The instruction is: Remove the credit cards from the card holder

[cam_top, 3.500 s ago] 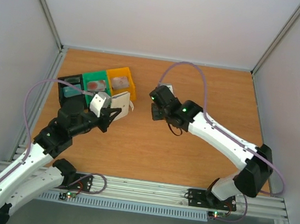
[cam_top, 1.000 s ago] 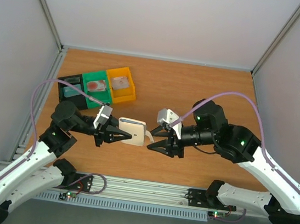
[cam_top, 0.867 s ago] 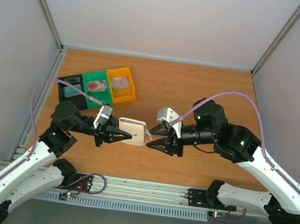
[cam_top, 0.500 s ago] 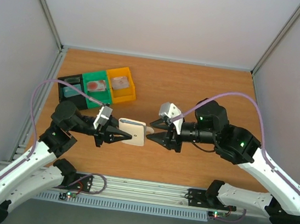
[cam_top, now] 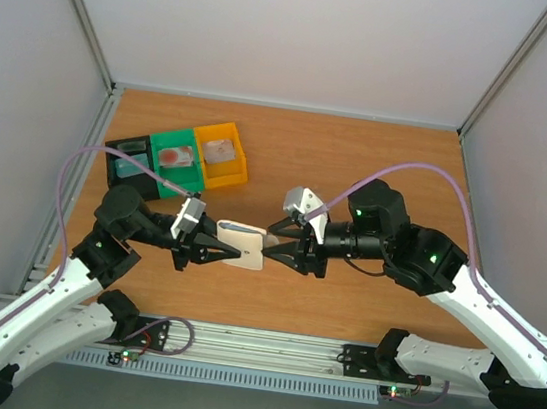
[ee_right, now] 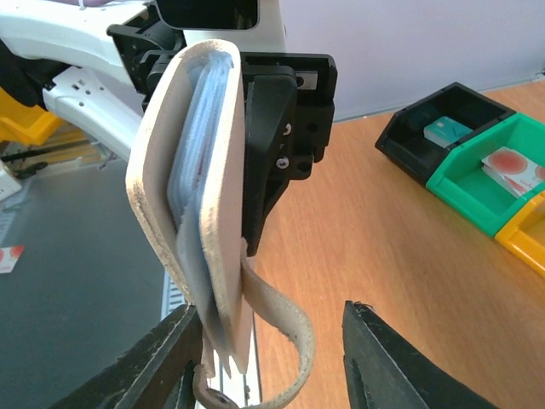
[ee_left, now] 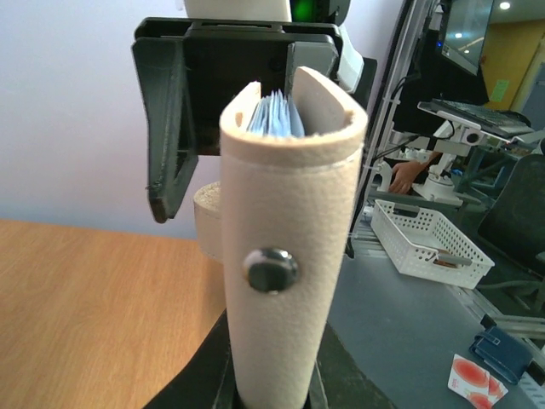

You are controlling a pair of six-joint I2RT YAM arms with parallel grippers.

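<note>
The card holder (cam_top: 246, 243) is a whitish folded sleeve with a snap stud (ee_left: 271, 270), held off the table. My left gripper (cam_top: 230, 250) is shut on its folded end (ee_left: 272, 341). Pale bluish credit cards (ee_left: 275, 116) show between its two flaps (ee_right: 197, 162). My right gripper (cam_top: 274, 245) faces it from the right, open. Its fingers (ee_right: 381, 358) straddle the holder's open edge and its dangling strap (ee_right: 285, 328) without pinching either. No reddish card shows inside the holder.
Black (cam_top: 130, 159), green (cam_top: 174, 156) and yellow (cam_top: 222, 153) bins stand in a row at the back left, each with a card in it. Bare wooden table (cam_top: 380, 158) spreads behind and to the right. A metal rail (cam_top: 265, 345) runs along the near edge.
My right gripper has slid left toward the holder, so its fingers now reach around the holder's right edge. The left gripper has kept hold of the holder and moved it up and across.
</note>
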